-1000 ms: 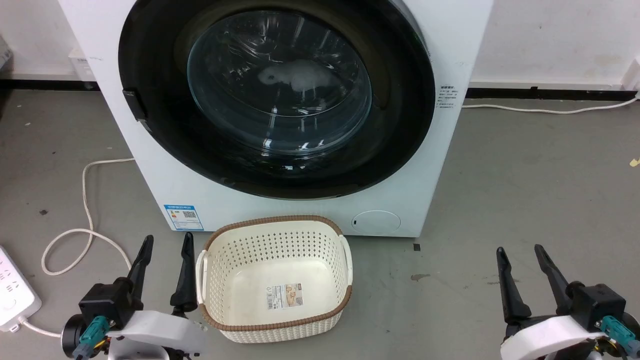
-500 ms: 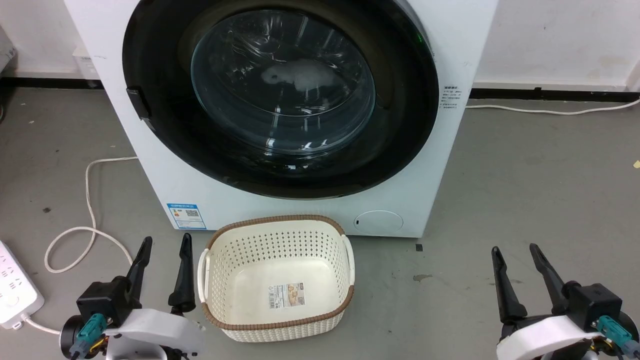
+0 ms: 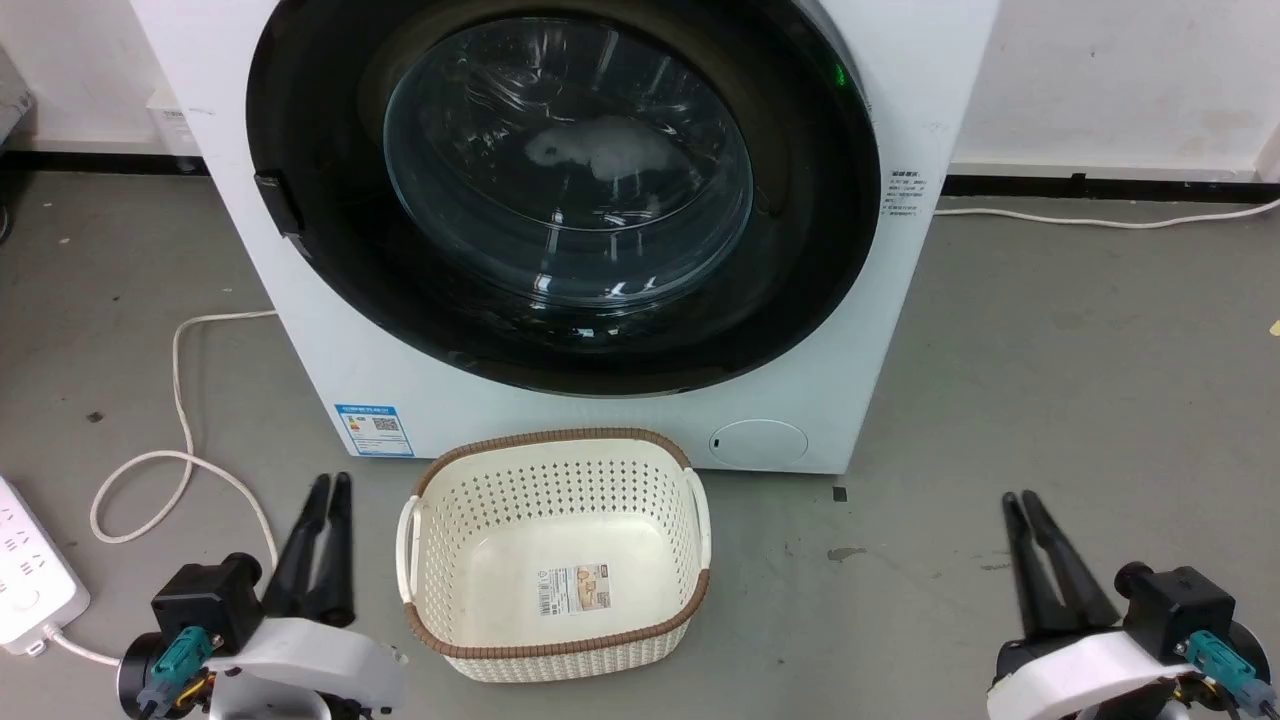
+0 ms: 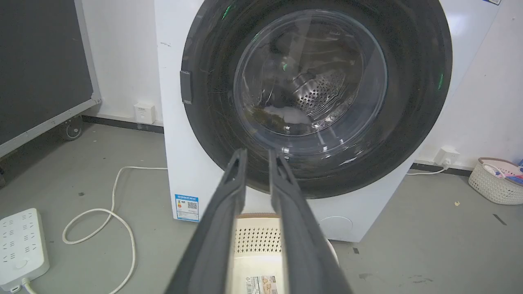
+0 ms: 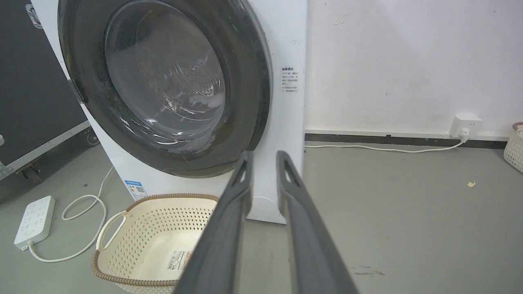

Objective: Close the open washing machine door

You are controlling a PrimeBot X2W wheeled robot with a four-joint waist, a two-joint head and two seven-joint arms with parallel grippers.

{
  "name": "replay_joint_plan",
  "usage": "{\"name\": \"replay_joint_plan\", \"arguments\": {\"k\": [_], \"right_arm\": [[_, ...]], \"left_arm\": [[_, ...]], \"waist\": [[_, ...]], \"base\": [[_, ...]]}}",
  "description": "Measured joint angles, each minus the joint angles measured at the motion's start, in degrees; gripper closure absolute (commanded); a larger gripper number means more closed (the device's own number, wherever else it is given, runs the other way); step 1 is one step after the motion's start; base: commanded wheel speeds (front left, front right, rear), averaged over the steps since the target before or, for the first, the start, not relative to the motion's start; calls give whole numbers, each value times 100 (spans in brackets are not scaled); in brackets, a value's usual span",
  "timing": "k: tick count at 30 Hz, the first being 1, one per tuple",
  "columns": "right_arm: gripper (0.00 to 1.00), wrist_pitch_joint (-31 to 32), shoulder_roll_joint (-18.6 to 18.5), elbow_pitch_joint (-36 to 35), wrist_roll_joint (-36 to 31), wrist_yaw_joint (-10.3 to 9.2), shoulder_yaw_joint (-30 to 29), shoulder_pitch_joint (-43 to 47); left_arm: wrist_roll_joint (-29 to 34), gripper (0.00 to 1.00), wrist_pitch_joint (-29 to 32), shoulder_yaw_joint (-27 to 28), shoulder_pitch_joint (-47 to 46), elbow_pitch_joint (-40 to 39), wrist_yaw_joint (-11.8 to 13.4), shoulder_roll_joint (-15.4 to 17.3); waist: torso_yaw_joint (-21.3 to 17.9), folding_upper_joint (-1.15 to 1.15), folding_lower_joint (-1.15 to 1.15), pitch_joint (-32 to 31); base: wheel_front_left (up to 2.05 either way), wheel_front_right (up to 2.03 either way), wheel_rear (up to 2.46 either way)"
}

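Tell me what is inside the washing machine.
Through the glass of the washing machine door, the perforated steel drum shows, with a pale clump lying at its bottom. Reflections and the door's black ring hide the rest; what the clump is cannot be told.

A bare test room dressed up as a laundry corner, that's what this looked like, not a home. The washing machine [image 3: 480, 410] stood straight on a grey concrete floor [image 3: 1050, 350], with a plain white wall [image 5: 388, 61] and a black skirting strip [image 5: 408, 139] behind. A power strip [image 3: 25, 590] and its loose cable [image 3: 178, 380] lay out on the floor. A black flight case [image 4: 41, 61] on castors sat off to one side. One cream laundry basket [image 3: 550, 490] sat just before the machine, a second basket [image 4: 494, 181] by the wall.
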Motion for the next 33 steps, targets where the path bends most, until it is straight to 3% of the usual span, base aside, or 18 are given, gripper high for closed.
{"name": "replay_joint_plan", "arguments": {"k": [33], "right_arm": [[100, 321, 0, -246, -132, 0, 53, 1]], "left_arm": [[430, 100, 276, 12, 4, -179, 25, -148]], "waist": [[151, 0, 1, -5]], "base": [[0, 0, 0]]}}
